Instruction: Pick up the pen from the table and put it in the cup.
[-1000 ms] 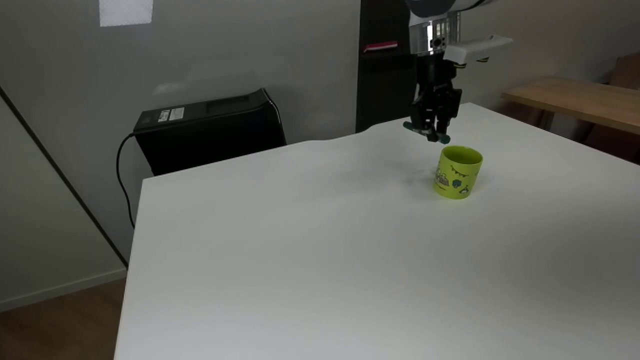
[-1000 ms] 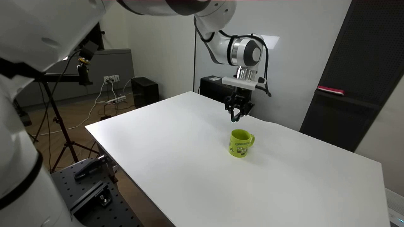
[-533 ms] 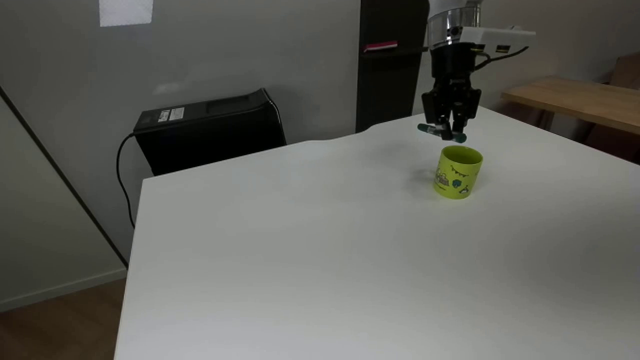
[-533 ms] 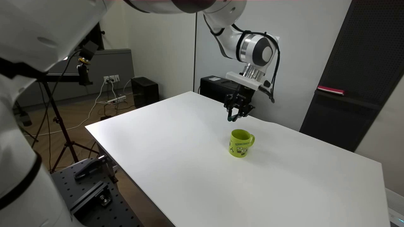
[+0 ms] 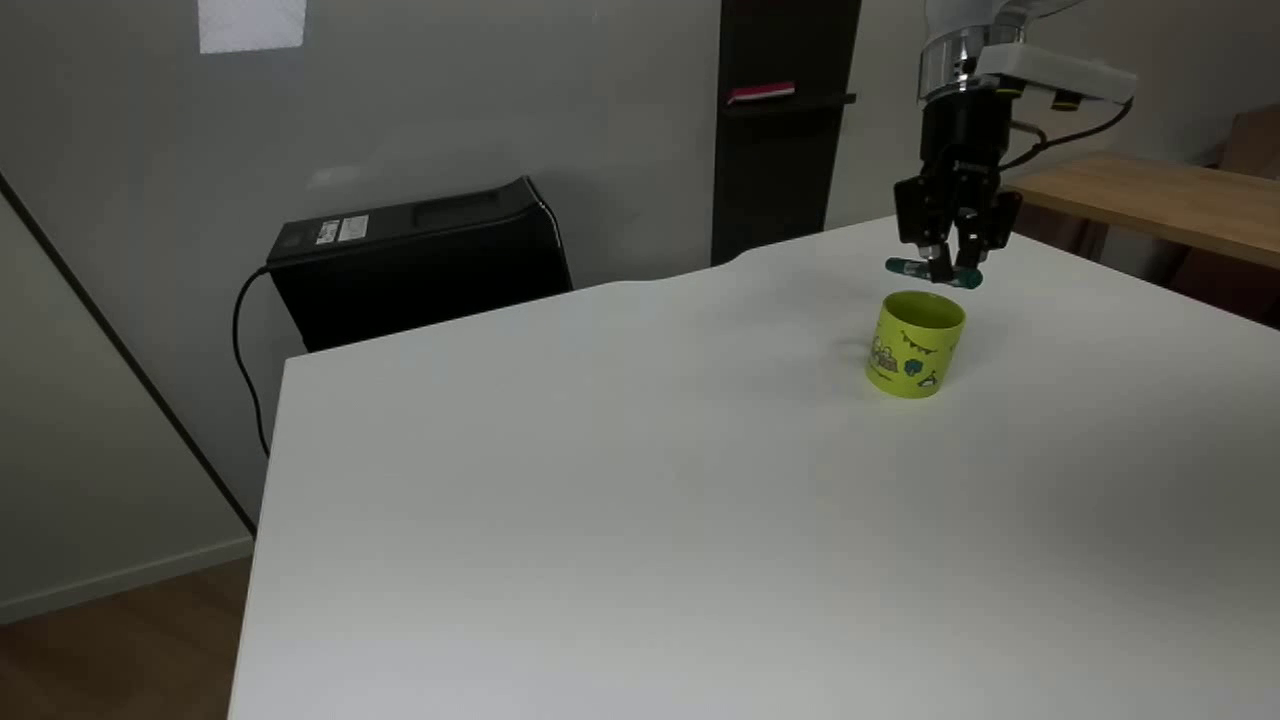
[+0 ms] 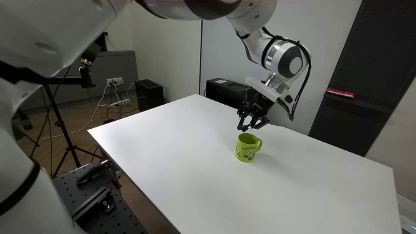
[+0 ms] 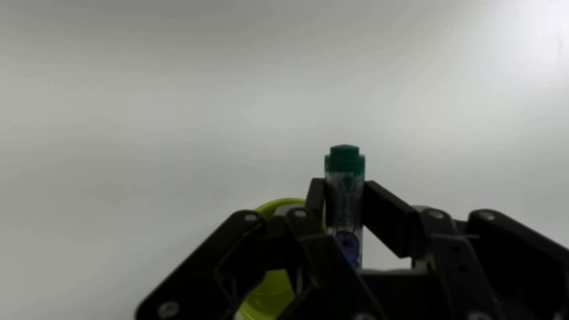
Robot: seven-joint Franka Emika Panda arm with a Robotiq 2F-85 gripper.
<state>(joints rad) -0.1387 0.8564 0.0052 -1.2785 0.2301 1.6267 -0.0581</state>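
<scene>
Gripper [image 7: 345, 195] aloft, pen [image 7: 345, 206] pinched crosswise, between fingertips [image 7: 316, 198]

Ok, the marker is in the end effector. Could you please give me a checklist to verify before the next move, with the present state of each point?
1. Angle: not ok; in an exterior view the marker looks nearly level, not pointing down.
2. Grip: ok; in the wrist view the end effector is closed on it.
3. Target: ok; the yellow-green mug stands upright on the white tabletop.
4. Clearance: ok; a gap shows between marker and mug in both exterior views.
5. Centring above the mug: cannot tell; the end effector hides much of the mug in the wrist view.
6. Mug bare inside: cannot tell; its bottom is not fully in view.
</scene>
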